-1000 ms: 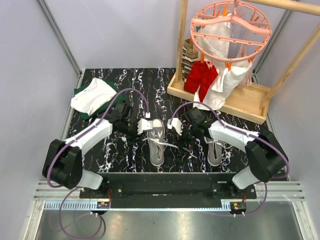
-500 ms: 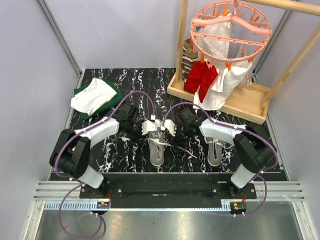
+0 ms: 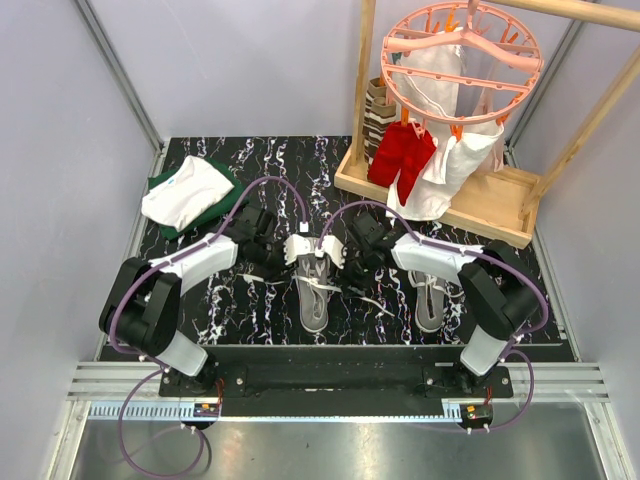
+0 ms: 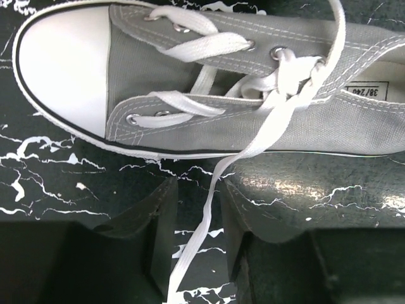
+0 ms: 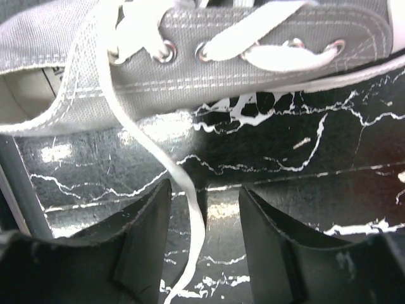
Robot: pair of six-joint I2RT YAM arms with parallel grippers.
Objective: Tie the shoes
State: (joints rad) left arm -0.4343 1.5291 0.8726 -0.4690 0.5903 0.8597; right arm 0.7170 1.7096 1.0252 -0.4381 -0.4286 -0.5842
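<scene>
One grey sneaker (image 3: 313,288) lies in the middle of the table, its white toe cap toward the far edge. It fills the top of the left wrist view (image 4: 253,120) and of the right wrist view (image 5: 190,69). The second sneaker (image 3: 430,303) lies to the right, partly under the right arm. My left gripper (image 3: 283,268) is open on the table at the middle shoe's left side. A loose white lace (image 4: 201,223) runs between its fingers, not pinched. My right gripper (image 3: 350,272) is open at the shoe's right side. The other lace end (image 5: 190,215) runs between its fingers.
Folded white and green clothes (image 3: 190,192) lie at the back left. A wooden rack base (image 3: 470,205) stands at the back right, with a pink peg hanger (image 3: 462,50) holding red and white garments. The table is black marble-patterned (image 3: 230,300).
Both grippers have closed in on the middle shoe from either side. The right arm swung left the most. The shoe has stayed in place.
</scene>
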